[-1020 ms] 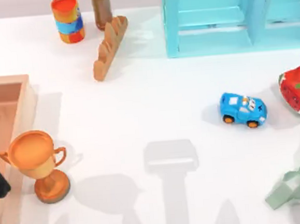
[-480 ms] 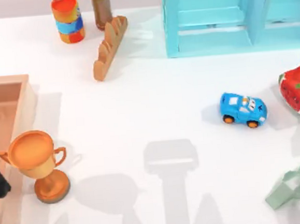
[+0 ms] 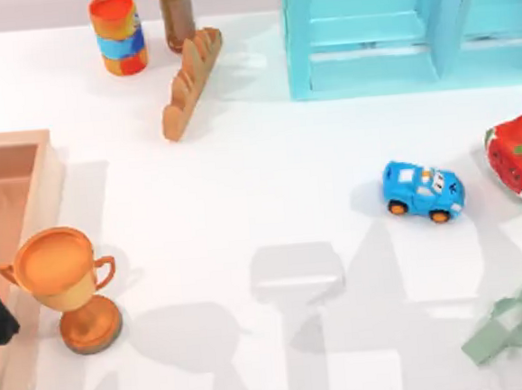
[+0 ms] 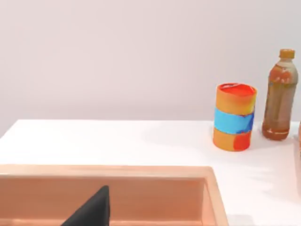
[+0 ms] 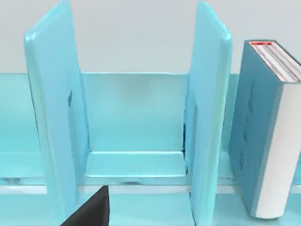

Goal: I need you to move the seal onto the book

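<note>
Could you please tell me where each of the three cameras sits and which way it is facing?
Top view: above the table, looking down; left arm at the left edge.
Left wrist view: on the left arm, facing the can and bottle over the wooden tray.
Right wrist view: on the right arm, facing the shelf unit and upright book.
Shared: top and left wrist views both show can, bottle, tray.
</note>
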{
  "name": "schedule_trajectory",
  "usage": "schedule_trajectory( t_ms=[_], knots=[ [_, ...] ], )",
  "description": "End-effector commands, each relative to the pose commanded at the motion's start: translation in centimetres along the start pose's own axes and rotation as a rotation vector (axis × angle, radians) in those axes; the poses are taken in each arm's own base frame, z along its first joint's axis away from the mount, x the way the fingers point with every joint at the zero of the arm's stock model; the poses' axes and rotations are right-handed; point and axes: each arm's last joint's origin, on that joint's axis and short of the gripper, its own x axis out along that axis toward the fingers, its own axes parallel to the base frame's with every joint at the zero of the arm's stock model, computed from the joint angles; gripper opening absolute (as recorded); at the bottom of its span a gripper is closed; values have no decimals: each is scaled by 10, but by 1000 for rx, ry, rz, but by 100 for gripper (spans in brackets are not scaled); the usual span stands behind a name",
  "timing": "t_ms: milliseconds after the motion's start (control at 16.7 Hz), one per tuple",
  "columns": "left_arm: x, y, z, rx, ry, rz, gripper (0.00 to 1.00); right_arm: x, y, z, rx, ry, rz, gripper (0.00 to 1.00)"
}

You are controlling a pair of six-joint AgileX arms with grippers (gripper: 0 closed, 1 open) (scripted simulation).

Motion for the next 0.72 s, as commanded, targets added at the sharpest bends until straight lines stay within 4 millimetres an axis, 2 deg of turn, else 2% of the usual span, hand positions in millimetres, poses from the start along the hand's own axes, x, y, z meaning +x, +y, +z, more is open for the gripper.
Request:
schedule_trajectory(
  t_ms=[180,420,540,720],
  knots=[
    [0,0,0,0,0,0,100,48,-23,-7,0,-3,-5,100],
    [0,0,0,0,0,0,100,105,-57,-44,7,11,-9,100],
    [0,0,0,0,0,0,100,125,-71,-66,10,11,-11,100],
    [0,0,0,0,0,0,100,144,-88,-95,14,9,-12,100]
  ],
)
